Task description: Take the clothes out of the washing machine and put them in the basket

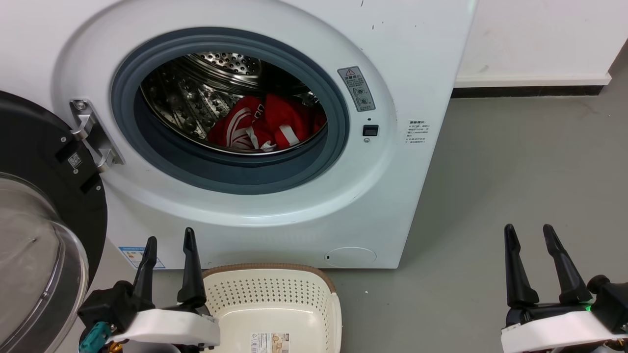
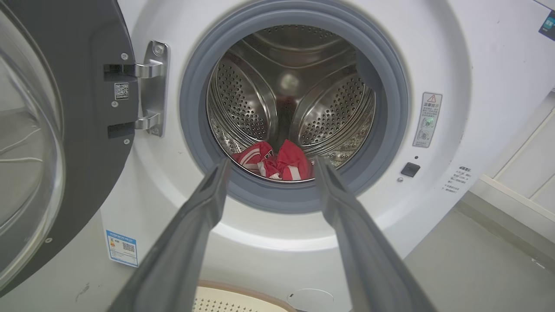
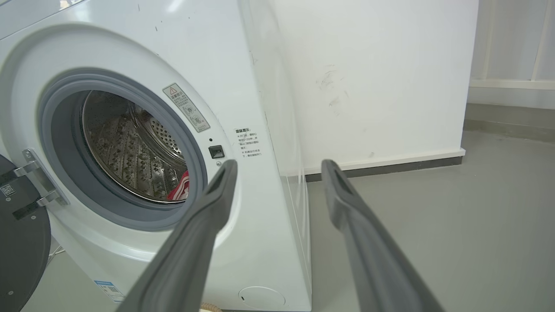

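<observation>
Clothes [image 1: 265,125] lie in drum [image 1: 196,93], beyond left end effector [image 1: 170,234].

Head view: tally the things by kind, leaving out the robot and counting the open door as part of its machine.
Washing machine: 1
Red jersey: 1
Cream laundry basket: 1
Total: 3

I can make out no actual wording. The washing machine [image 1: 417,59] front carries a grey label [image 1: 356,88] with a red warning triangle, a block of tiny print [image 1: 417,132] and a blue-edged QR sticker [image 2: 122,247]. A second QR sticker [image 1: 74,160] is on the door [image 1: 44,147]. The paper label [image 1: 269,342] on the bottom of the basket [image 1: 265,267] is illegible.
</observation>
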Available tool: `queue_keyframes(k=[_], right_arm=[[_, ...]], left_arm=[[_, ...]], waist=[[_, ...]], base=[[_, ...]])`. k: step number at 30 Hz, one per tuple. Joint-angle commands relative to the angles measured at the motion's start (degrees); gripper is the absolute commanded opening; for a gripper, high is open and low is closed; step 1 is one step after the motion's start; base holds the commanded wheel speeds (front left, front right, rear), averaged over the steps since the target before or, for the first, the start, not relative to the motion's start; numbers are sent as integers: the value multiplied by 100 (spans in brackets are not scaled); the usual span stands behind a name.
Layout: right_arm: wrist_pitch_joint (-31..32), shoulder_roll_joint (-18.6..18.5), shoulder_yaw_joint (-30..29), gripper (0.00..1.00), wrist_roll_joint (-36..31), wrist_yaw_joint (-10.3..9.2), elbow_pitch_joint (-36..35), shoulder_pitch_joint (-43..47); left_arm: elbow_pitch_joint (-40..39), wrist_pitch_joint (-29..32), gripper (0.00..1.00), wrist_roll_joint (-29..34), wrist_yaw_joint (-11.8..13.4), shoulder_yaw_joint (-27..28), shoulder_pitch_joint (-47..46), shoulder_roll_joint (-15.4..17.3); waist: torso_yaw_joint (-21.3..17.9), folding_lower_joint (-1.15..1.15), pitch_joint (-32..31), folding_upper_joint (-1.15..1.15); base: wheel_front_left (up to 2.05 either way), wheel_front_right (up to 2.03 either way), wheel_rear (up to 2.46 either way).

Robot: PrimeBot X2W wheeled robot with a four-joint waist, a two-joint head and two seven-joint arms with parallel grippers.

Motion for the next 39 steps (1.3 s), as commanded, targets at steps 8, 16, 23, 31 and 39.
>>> queue_keyframes(k=[8, 16, 23, 31, 39], right_arm=[[-152, -26, 5, 100, -428, -2, -127, 89], [-241, -26, 26, 100, -652, -2, -204, 158], [-324, -26, 41, 100, -824, -2, -223, 199], [-411, -25, 89, 100, -1131, -2, -272, 266], [-463, -24, 127, 100, -1389, -3, -300, 322]], left_arm=[[-74, -142, 100, 500, 48, -48, 78, 22], [-72, -241, 100, 817, 71, -68, 122, 24], [-35, -320, 100, 1065, 90, -76, 168, 25], [24, -403, 100, 1328, 131, -93, 236, 28], [40, -469, 100, 1526, 150, -125, 275, 29]], waist=[[-6, 0, 3, 0], [-11, 0, 7, 0], [-8, 0, 7, 0], [-7, 0, -8, 0], [2, 0, -10, 0]], base=[[0, 0, 0], [0, 0, 0], [0, 0, 0], [0, 0, 0], [0, 0, 0]])
